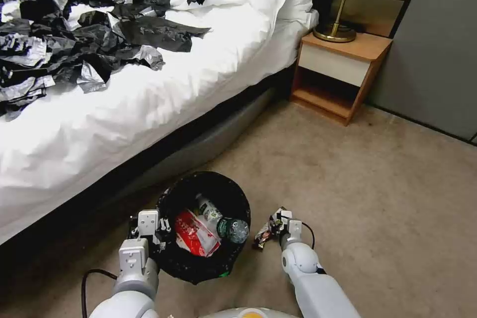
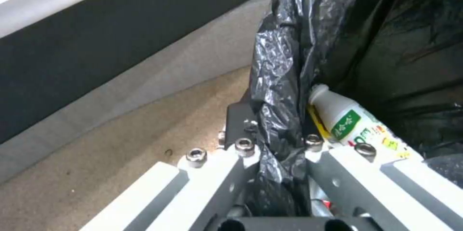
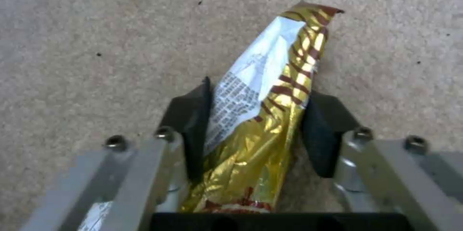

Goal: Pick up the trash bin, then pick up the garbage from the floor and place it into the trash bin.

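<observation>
Wrapper (image 3: 263, 108) between right tool (image 3: 255, 129) fingers

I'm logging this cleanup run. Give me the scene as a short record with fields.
left gripper: shut on the rim of the trash bin
right gripper: closing on a gold snack wrapper, beside the bin, over the carpet
in bin: white bottle, red-white wrapper
surroundings: bed behind the bin, nightstand with lamp
</observation>
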You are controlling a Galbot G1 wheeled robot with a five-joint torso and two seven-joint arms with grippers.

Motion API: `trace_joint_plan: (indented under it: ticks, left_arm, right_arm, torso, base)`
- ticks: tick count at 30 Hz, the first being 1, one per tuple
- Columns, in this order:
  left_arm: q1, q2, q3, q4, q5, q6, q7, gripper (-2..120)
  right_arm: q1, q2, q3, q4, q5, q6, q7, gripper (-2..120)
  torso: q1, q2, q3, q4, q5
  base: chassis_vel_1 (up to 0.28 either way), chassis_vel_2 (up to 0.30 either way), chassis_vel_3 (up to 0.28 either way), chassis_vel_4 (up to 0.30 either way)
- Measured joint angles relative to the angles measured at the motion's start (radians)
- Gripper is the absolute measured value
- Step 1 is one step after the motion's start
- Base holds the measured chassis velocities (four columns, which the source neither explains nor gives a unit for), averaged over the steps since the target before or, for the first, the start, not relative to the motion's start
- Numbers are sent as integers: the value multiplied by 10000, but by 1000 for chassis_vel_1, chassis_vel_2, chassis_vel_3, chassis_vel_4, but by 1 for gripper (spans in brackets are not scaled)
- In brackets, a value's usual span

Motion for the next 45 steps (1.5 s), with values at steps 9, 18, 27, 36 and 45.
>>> trace_joint_plan:
  ticks: [9,18,27,36,45]
  left_arm:
    - [-33,-4,18,0,0,-7,0,0]
    - [-146,23,35,85,-35,-5,1,0]
    - [-238,99,1,135,-136,13,2,0]
    - [-290,177,0,164,-290,60,3,0]
    - [-257,222,67,163,-745,287,-83,0]
  right_arm:
    - [-112,-166,-12,184,-36,172,-46,9]
    - [-398,-540,-123,1309,154,158,72,0]
    - [-1375,-966,-44,3863,-122,684,298,0]
    - [-1701,-1236,319,6826,-903,5091,-2810,0]
    - [-2367,-1963,-760,9430,-581,6482,-5941,0]
  torso:
    - [0,-1,2,5,10]
    - [0,-3,3,-1,2]
    - [0,-2,2,-5,0]
    - [0,-3,1,-1,-3]
    - [0,-2,1,-3,-4]
  base:
    - [0,0,0,0]
    - [0,0,0,0]
    - [0,0,0,0]
    - [0,0,0,0]
    - [0,0,0,0]
